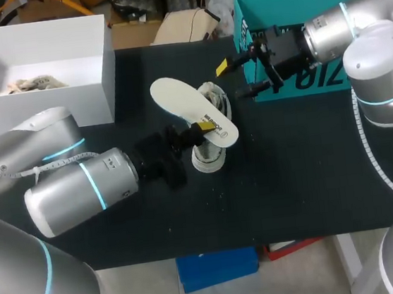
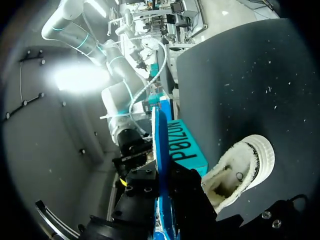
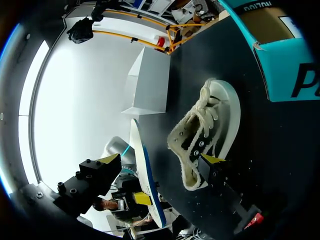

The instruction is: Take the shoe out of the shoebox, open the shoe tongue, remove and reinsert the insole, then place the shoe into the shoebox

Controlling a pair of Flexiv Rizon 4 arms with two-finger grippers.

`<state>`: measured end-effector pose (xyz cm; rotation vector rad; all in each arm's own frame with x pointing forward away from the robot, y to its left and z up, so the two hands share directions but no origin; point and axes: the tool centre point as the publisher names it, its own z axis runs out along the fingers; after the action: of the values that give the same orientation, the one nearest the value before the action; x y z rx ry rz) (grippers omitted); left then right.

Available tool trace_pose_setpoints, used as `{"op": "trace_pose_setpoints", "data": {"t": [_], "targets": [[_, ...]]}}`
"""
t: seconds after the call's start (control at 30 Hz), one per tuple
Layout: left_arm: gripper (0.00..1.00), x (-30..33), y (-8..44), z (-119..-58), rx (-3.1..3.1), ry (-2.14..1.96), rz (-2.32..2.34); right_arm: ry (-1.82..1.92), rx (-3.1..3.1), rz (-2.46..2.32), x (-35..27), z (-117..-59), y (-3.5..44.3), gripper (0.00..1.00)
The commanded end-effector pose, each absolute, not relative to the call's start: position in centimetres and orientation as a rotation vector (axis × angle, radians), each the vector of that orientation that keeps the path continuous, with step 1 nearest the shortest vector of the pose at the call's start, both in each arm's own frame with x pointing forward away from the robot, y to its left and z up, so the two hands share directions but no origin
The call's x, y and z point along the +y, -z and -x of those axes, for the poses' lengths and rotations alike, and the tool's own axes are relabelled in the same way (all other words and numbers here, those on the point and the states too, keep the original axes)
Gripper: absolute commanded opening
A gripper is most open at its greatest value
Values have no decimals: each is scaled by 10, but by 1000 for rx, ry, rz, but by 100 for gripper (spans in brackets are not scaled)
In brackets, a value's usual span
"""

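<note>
Status: roughly halfway, by my read.

- The shoe [image 1: 210,157] is out of the shoebox [image 1: 317,80]. It sits mid-desk [image 1: 292,178], upright on its sole, with the laces loose. The shoebox stands behind it, toward the right.
- The insole [image 1: 180,99] is out of the shoe and held up just above it, overlapping it in the head view.
- The left tool [image 1: 201,127] is clenched on the insole. In the left wrist view the insole runs edge-on between its fingers, and in the head view a yellow tip sits on it.
- The right tool [image 1: 231,79] is released, fingers spread wide, grasping nothing. It hangs between shoe and shoebox. In its own view one yellow tip is right at the shoe's collar and the other is on the far side of the insole. I can't tell whether the near tip touches the shoe.
- Tongue: the opening gapes in the left wrist view, but I can't tell whether the tongue is pulled fully back.
- There is a white box [image 1: 99,73] at the far left of the desk with something pale inside. It doesn't look like part of this job.

Done: the shoe is taken out and the insole removed.
Left: reinsert the insole and seat it flat, then put the shoe back in the shoebox.

Next, I'd aim one end of the insole at the opening while the right tool steadies the shoe.
Risk: nothing holds the shoe down, so a push from the insole could slide or roll it.
</note>
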<state>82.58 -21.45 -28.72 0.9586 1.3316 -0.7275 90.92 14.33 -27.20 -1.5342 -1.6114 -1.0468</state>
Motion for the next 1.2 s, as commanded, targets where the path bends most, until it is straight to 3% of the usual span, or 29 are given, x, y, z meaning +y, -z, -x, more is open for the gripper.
{"op": "trace_pose_setpoints", "data": {"t": [0.03, 1.2], "targets": [[0, -221, 303, -835, 922, 1355, -1549, 1050, -1610, 1536, 144, -909, 273, 100], [0, -221, 303, -835, 922, 1355, -1549, 1081, -1559, 1201, 222, -862, 286, 100]]}}
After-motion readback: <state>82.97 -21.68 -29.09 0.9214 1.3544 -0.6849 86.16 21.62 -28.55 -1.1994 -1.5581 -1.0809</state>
